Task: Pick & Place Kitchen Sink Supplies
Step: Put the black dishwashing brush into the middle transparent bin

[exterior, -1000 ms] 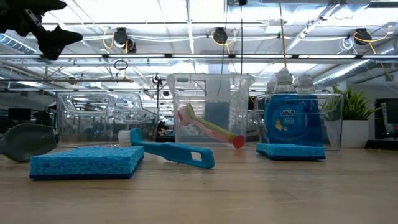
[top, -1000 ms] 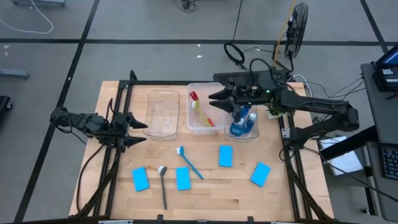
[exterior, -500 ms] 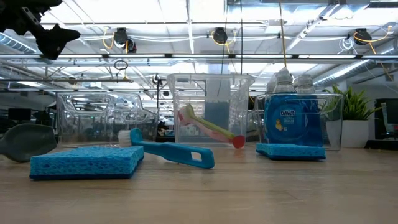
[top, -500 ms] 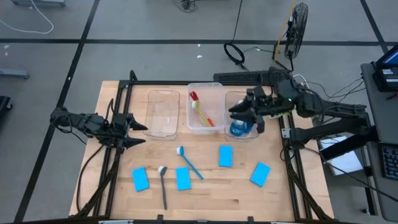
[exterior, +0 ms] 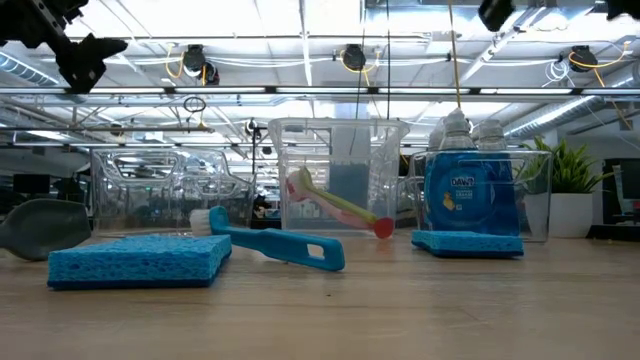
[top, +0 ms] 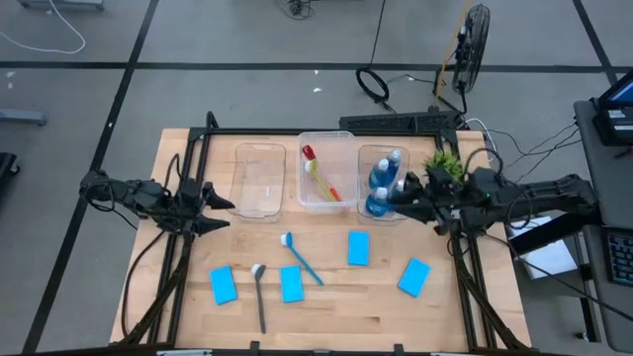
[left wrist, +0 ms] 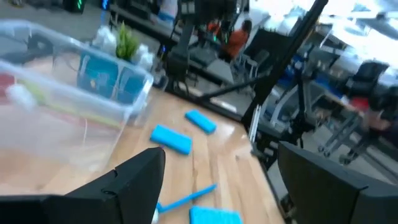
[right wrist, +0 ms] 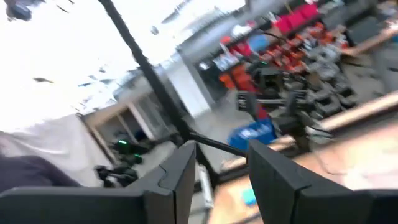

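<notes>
Blue sponges, four in all, are seen unsorted on the near half of the table: one at front left point(top: 224, 284), one by it point(top: 291, 284), one mid point(top: 358, 248), one front right point(top: 413, 277). Between them lie the dark brush point(top: 259, 295) and the blue brush point(top: 301, 259), also not yet placed. Farther back, the left tub point(top: 259, 181) is seen holding nothing, the middle tub point(top: 328, 171) holds the red and yellow-green brushes point(top: 320, 174), and the right tub point(top: 384, 184) holds the blue bottles point(top: 384, 188). So approx. half is judged done; sponges + 2 brushes are left. The left gripper point(top: 213, 208) is held spread wide, empty, at the table's left edge, well apart from the sponges. The right gripper point(top: 408, 196) is seen empty beside the bottle tub, fingers parted a little.
</notes>
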